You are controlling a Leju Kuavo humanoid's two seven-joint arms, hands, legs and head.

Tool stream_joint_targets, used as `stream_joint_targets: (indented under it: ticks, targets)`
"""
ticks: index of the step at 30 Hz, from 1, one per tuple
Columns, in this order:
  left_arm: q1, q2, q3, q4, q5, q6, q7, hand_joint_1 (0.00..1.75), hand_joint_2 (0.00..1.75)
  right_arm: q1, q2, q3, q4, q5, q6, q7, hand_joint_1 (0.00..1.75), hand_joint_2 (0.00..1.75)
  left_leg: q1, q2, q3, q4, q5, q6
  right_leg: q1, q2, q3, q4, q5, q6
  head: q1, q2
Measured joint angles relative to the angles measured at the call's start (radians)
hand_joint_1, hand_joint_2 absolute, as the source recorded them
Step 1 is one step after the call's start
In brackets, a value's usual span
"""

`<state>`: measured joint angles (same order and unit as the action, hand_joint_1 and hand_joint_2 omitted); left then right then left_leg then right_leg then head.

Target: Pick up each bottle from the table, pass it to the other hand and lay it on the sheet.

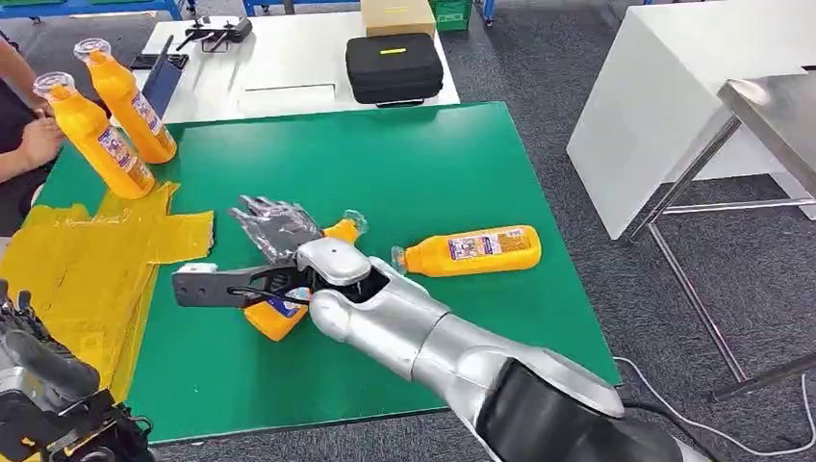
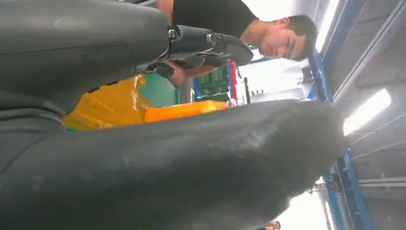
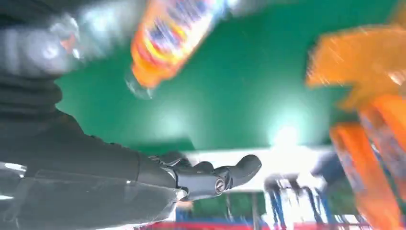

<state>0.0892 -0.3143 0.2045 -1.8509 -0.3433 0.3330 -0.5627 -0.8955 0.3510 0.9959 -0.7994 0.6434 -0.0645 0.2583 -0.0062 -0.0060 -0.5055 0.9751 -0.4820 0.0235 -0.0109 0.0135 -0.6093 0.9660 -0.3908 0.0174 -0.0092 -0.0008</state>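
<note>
Head view: right robot hand (image 1: 274, 231), fingers spread, over a lying bottle (image 1: 289, 306) on the green table (image 1: 433, 164), second bottle (image 1: 471, 252) beside, yellow sheet (image 1: 87, 255) at the left edge; left wrist view: left robot hand (image 2: 158, 143) grip unclear; right wrist view blurred.

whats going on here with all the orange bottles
The right robot hand is over an orange bottle lying on the green table, fingers spread and not visibly gripping it. A second bottle lies just beyond the arm. Two more stand tilted by the yellow sheet, near a seated person. The left robot hand waits high beside the sheet.
</note>
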Motion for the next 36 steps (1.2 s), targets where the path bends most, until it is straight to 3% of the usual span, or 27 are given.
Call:
stream_joint_targets:
  ticks: [1,2,6,12,23,29,32,36]
  targets:
    - [0.001,0.0,0.006,-0.006,0.006,-0.003,0.0,0.0,0.0,0.007,0.0,-0.036,-0.026,0.032,0.013,-0.006,0.0,0.0,0.0,0.0,0.0,0.0,0.0,0.0,0.0,0.0,0.0,0.0,0.0,0.0,0.0,0.0]
    - [0.002,0.0,0.011,-0.011,0.008,-0.01,0.0,0.0,0.0,0.015,0.0,-0.066,-0.045,0.057,0.021,-0.012,0.0,1.75,0.0,0.0,0.0,0.0,0.0,0.0,0.0,0.0,0.0,0.0,0.0,0.0,0.0,0.0]
    - [0.006,0.0,0.026,-0.025,0.023,-0.02,-0.006,0.0,0.0,0.037,0.0,-0.145,-0.069,0.106,0.019,-0.034,0.0,1.75,-0.001,0.0,0.0,0.0,0.0,0.0,-0.001,0.0,0.0,0.0,0.0,0.0,0.0,0.0]
    - [0.009,0.0,0.036,-0.026,0.043,-0.033,-0.013,0.0,0.0,0.027,-0.001,-0.144,0.023,0.082,-0.032,0.01,0.0,1.75,-0.001,0.0,0.0,0.0,0.0,0.0,0.0,0.0,0.0,0.0,0.0,0.0,0.0,0.0]
    - [0.079,0.0,0.066,-0.039,0.103,-0.041,-0.049,0.0,0.0,0.008,-0.016,-0.229,0.209,0.426,-0.103,0.051,0.0,1.75,-0.001,0.001,0.0,0.0,0.0,0.0,0.0,0.0,-0.001,-0.001,0.0,0.0,0.0,0.0]
    - [0.115,0.005,0.084,-0.037,0.155,-0.058,-0.075,0.0,0.0,0.054,-0.124,-0.369,0.194,0.521,-0.08,0.003,0.0,1.75,-0.002,0.0,0.002,0.0,-0.001,0.001,-0.001,0.0,0.0,-0.002,0.0,0.0,-0.002,0.0]
    - [0.13,0.016,0.092,-0.027,0.191,-0.069,-0.097,0.0,0.0,0.144,-0.23,-0.484,0.107,0.57,-0.03,-0.114,0.0,1.75,-0.002,-0.012,-0.001,0.001,0.0,0.002,0.0,-0.011,0.003,-0.003,0.0,0.001,0.0,0.0]
    - [0.137,0.026,0.106,-0.011,0.201,-0.085,-0.101,0.0,0.0,0.255,-0.318,-0.619,0.002,0.64,-0.007,-0.135,0.0,1.75,-0.003,-0.008,-0.001,0.001,-0.002,0.006,-0.002,-0.008,0.0,-0.004,0.0,0.001,-0.001,0.0]
